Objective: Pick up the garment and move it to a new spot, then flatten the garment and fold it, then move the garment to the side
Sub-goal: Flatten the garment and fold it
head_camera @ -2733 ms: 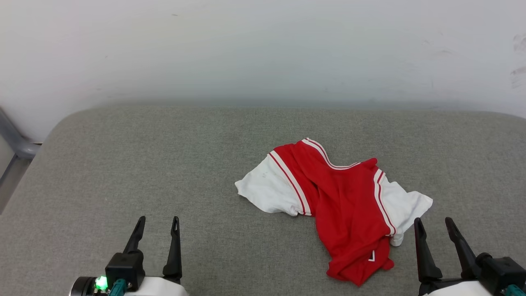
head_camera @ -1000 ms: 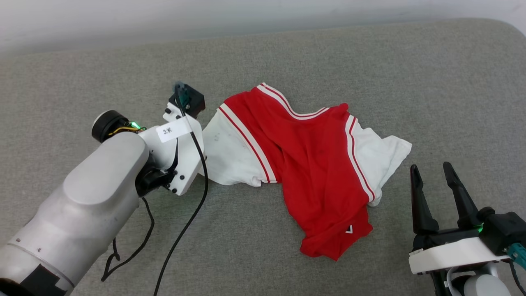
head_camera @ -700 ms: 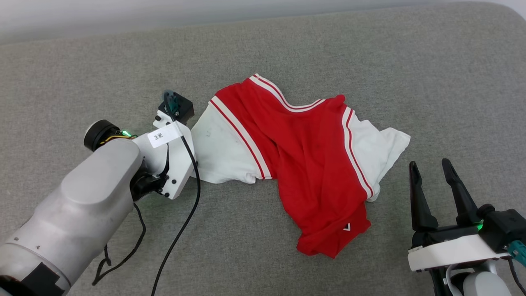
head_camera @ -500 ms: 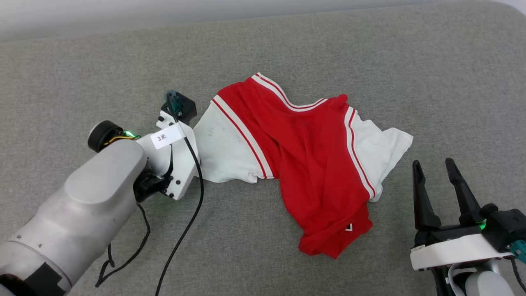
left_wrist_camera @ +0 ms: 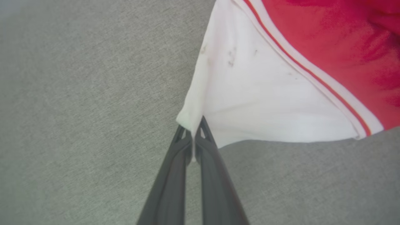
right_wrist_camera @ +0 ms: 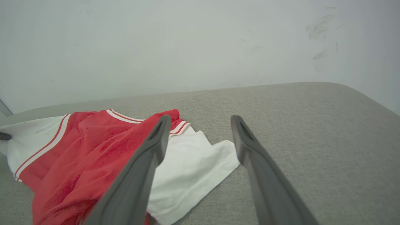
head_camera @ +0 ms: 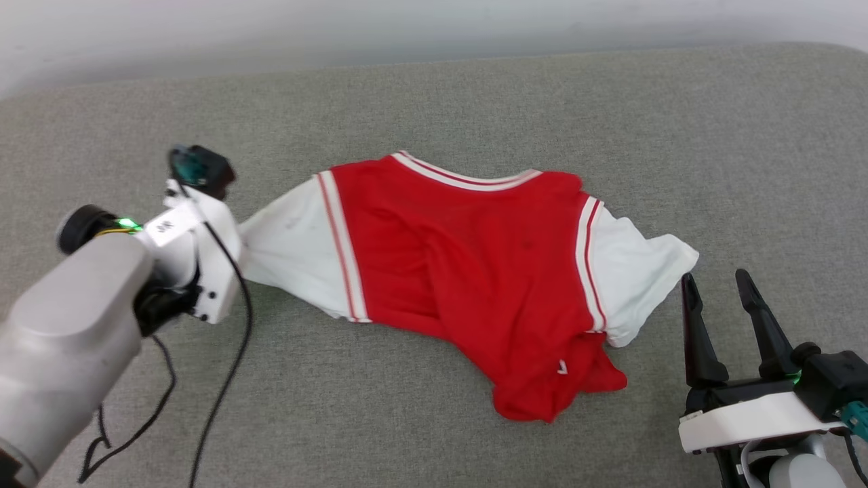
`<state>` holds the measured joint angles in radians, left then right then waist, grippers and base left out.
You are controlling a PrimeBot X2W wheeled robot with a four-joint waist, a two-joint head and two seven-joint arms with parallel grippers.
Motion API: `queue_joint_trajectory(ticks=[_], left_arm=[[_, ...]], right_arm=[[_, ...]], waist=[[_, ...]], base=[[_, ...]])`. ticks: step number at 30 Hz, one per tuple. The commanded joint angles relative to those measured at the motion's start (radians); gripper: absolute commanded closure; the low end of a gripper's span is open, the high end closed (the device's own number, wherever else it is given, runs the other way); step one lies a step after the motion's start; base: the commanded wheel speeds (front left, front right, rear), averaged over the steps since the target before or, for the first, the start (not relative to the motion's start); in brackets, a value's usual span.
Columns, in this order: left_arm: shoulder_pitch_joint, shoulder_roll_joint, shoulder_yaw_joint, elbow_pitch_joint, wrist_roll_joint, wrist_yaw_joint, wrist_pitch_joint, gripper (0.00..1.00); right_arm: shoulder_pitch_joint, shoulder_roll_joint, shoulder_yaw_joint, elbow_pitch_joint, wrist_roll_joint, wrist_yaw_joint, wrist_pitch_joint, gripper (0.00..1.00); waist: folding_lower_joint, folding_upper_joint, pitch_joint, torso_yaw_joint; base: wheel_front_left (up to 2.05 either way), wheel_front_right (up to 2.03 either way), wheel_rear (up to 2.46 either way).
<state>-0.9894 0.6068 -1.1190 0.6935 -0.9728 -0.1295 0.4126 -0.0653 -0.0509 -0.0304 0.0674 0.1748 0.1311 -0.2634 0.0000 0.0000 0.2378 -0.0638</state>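
Left wrist view: the left gripper [left_wrist_camera: 191,131] is clamped on a white sleeve corner of the shirt [head_camera: 468,271] — the move looks barely begun. The shirt lies rumpled mid-cushion [head_camera: 407,102]; flattening, folding and setting aside remain. The right gripper [head_camera: 714,285] stands wide and empty, just beside the other sleeve.

I'm looking at a grey fabric-covered surface [head_camera: 434,95] with rounded corners, backed by a pale wall [head_camera: 434,27]. The garment [head_camera: 461,257] lies on it near the middle, spread crosswise and rumpled. It has a red body and white sleeves out to either side. The hem is bunched toward me, with a small white logo [head_camera: 562,367] showing. A black cable [head_camera: 224,366] trails over the fabric at my left.
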Motion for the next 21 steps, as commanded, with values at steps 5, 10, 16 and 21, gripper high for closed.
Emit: queue_joint_trajectory(ticks=[5, 10, 16, 21], left_arm=[[0.024, 0.059, 0.026, 0.067, -0.026, 0.016, -0.011, 1.00], [0.060, 0.060, 0.033, 0.127, -0.048, 0.026, -0.022, 1.00], [0.083, 0.014, 0.047, 0.164, -0.044, 0.039, -0.128, 0.00], [0.087, -0.011, 0.069, 0.158, -0.011, 0.064, -0.321, 0.00]], right_arm=[[0.010, 0.001, -0.001, 0.004, -0.006, -0.001, -0.002, 0.00], [0.009, 0.001, -0.007, 0.005, -0.012, -0.001, -0.002, 0.00], [0.009, 0.001, -0.027, 0.006, -0.030, -0.001, -0.002, 0.00], [-0.008, 0.001, -0.059, -0.006, -0.078, -0.001, -0.002, 0.00]], waist=[[0.0000, 0.0000, -0.006, 0.006], [0.0000, 0.0000, -0.002, 0.000], [0.0000, 0.0000, -0.019, 0.008], [0.0000, 0.0000, -0.056, 0.030]], base=[[0.00, 0.00, 0.00], [0.00, 0.00, 0.00], [0.00, 0.00, 0.00], [0.00, 0.00, 0.00]])
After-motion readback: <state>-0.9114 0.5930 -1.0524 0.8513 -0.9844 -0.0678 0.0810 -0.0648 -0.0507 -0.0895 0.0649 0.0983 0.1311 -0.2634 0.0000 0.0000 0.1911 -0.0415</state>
